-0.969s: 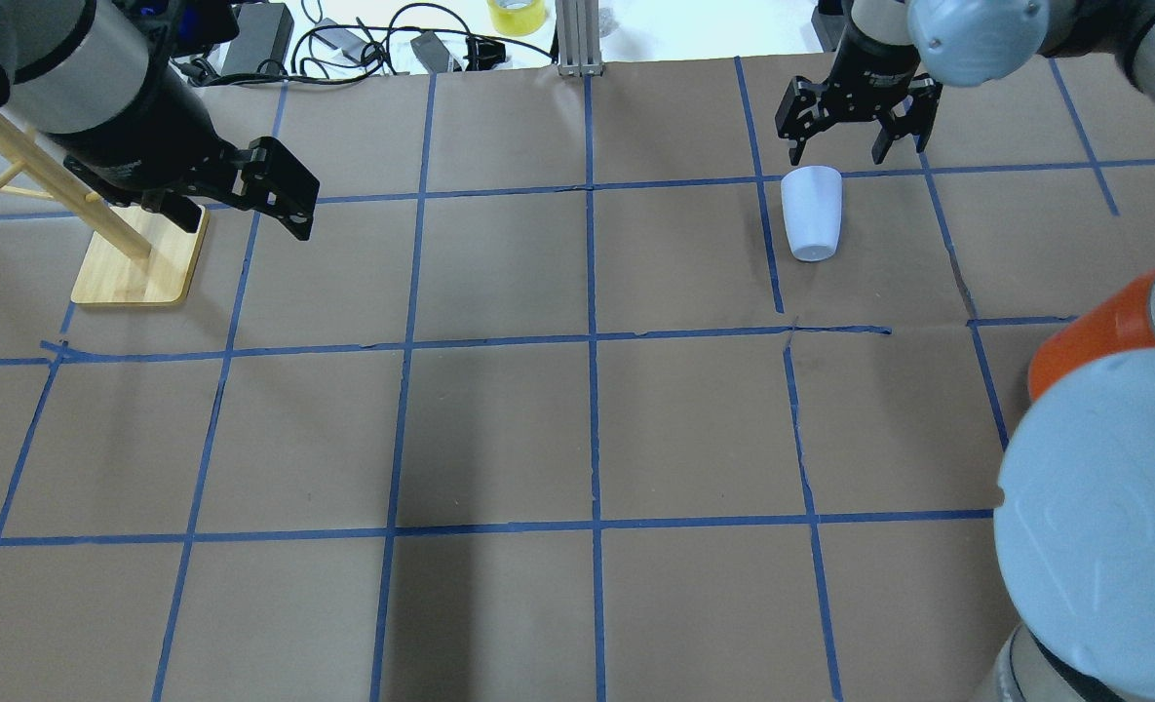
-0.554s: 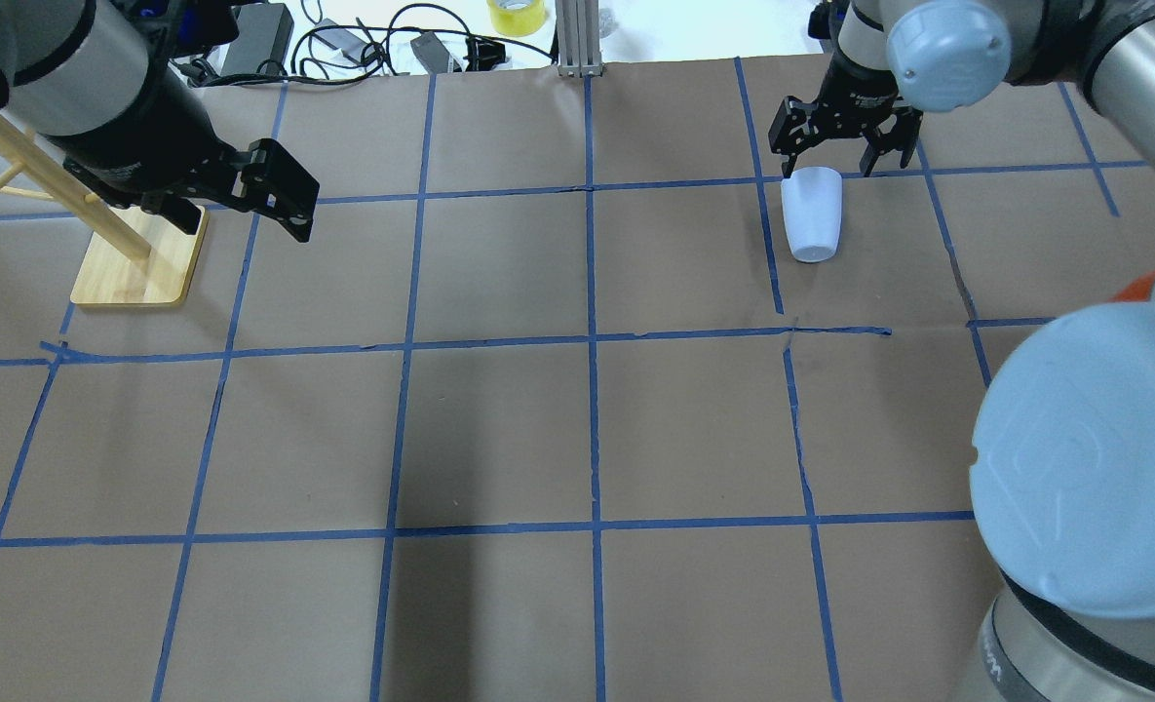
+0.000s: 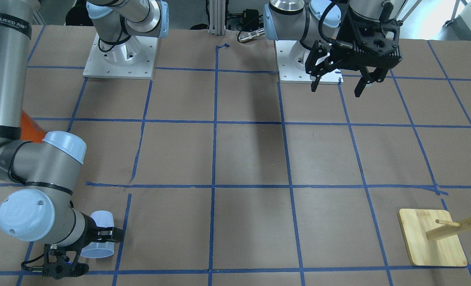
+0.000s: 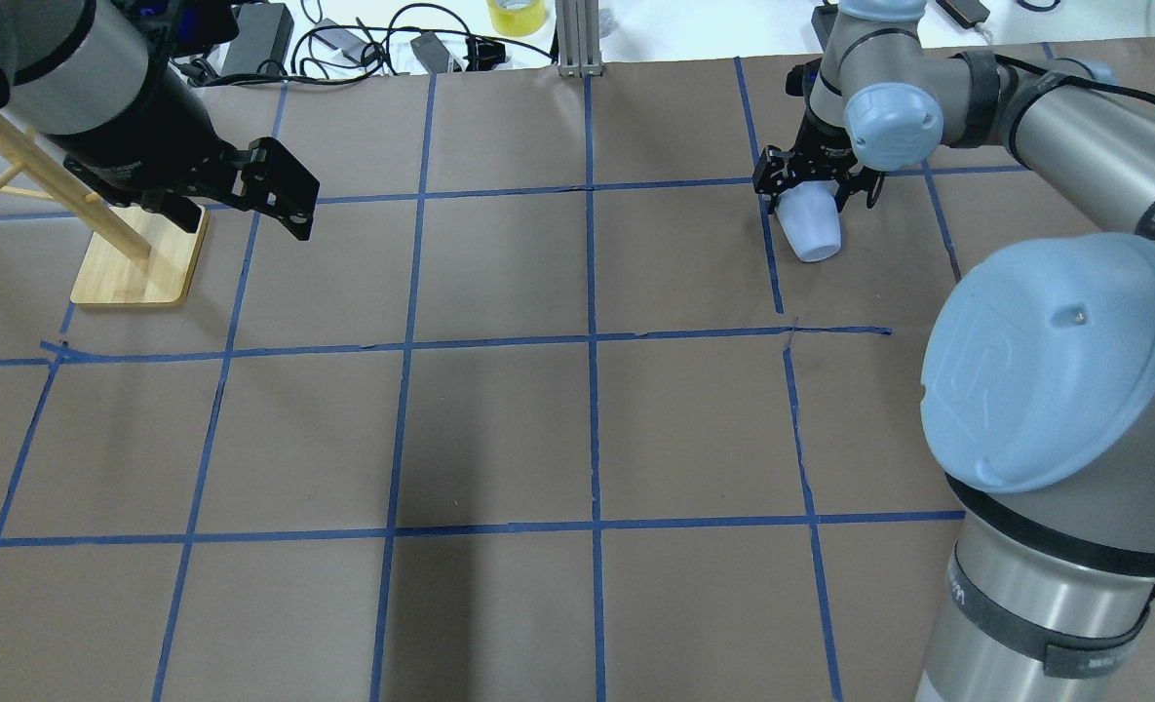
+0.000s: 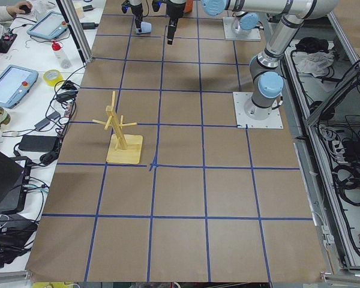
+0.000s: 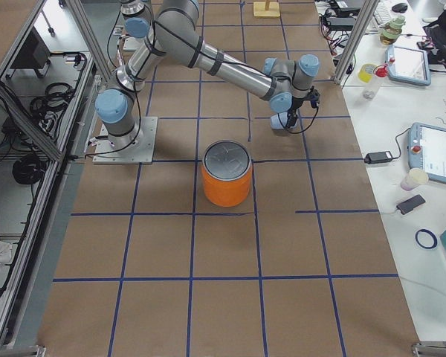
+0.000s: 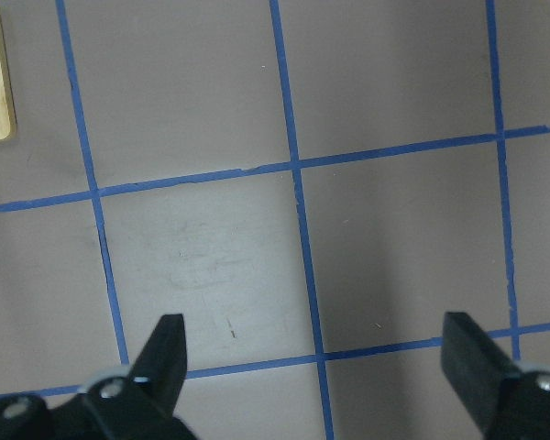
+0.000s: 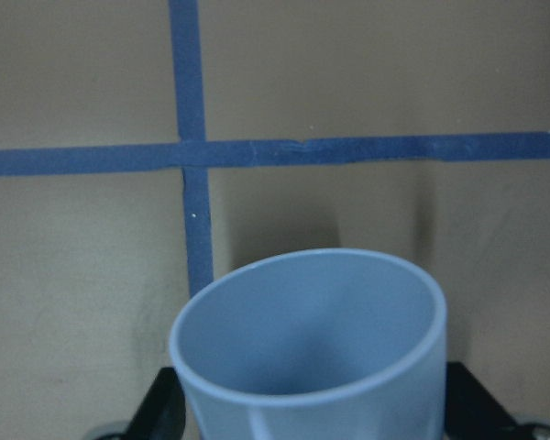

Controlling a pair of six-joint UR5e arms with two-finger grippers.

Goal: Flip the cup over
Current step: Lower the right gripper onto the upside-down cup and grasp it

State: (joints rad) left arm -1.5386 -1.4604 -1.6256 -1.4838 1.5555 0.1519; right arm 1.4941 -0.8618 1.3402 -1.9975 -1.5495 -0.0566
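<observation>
Right hand [image 4: 813, 198] straddling rim end of cup [image 4: 813, 239] lying sideways on table [image 4: 499, 429]; firm grip not discernible. Left hand [image 3: 336, 90] open, raised well apart

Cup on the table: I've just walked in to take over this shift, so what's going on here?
The robot's right hand straddles the wide end of the cup, which lies on its side on the table. Whether it has gripped the cup is unclear. The left hand hangs open over another part of the table, holding nothing. The cup is not yet flipped.
</observation>
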